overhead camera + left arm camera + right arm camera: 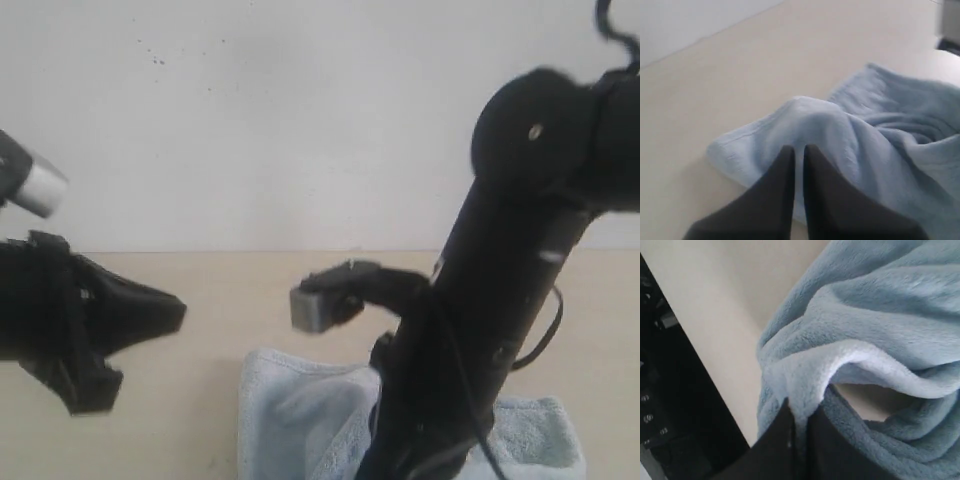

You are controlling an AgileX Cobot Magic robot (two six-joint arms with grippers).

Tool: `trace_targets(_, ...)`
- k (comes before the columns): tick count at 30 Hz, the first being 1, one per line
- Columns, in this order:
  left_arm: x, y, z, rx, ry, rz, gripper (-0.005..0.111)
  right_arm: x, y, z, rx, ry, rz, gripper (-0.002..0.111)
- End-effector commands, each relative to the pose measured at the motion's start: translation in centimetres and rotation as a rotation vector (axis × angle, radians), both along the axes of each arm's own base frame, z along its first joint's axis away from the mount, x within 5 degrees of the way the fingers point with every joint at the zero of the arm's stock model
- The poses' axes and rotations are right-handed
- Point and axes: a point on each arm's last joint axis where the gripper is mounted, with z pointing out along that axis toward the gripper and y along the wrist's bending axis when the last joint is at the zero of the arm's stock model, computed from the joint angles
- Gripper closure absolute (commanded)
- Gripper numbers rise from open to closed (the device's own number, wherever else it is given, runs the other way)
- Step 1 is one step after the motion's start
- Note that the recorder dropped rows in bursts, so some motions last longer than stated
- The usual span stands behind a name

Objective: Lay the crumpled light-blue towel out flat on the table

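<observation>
Beige table (200,290) w/ crumpled towel (300,410), R gripper (799,412) tight on fold.

The towel (300,410) lies on the table (200,290) — right arm (480,300) before it, wall (300,100) behind.

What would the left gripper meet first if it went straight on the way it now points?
Probably the towel. In the left wrist view the left gripper aims at a raised fold near its hemmed edge, with nothing in between. Depth is unclear, so the gap cannot be judged.
</observation>
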Motion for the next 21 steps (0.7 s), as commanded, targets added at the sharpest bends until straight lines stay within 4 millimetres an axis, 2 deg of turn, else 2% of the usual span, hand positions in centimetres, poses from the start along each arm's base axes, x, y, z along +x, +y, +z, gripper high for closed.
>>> trace_targets(1, -1.2, -3.8, -3.0, 0.090, -0.142, -0.576, 0.079, -1.1, 1.0, -3.3, -0.070, 0.091, 0.065, 0.108)
trace_targets(3, -1.4, -4.9, -4.6, 0.098, -0.140, -0.707, 0.067, -1.3, 1.1, -4.3, -0.093, 0.110, 0.098, 0.108)
trace_targets(6, -0.1, -5.8, -6.1, 0.122, -0.094, -0.700, 0.053, -1.6, 0.9, -5.0, -0.114, 0.123, 0.110, 0.108)
trace_targets(9, 1.7, -6.4, -6.9, 0.150, -0.085, -0.667, 0.048, -1.5, 0.8, -5.1, -0.124, 0.119, 0.115, 0.108)
trace_targets(13, 3.8, -7.4, -7.3, 0.148, -0.087, -0.669, 0.047, -1.5, 0.8, -5.1, -0.114, 0.109, 0.147, 0.107)
trace_targets(16, 4.9, -8.1, -7.7, 0.130, -0.073, -0.691, 0.047, -1.5, 0.8, -5.1, -0.106, 0.101, 0.175, 0.096)
trace_targets(21, 5.3, -8.2, -9.7, 0.180, -0.032, -0.745, 0.047, -1.3, 0.4, -5.2, -0.138, 0.081, 0.187, 0.061)
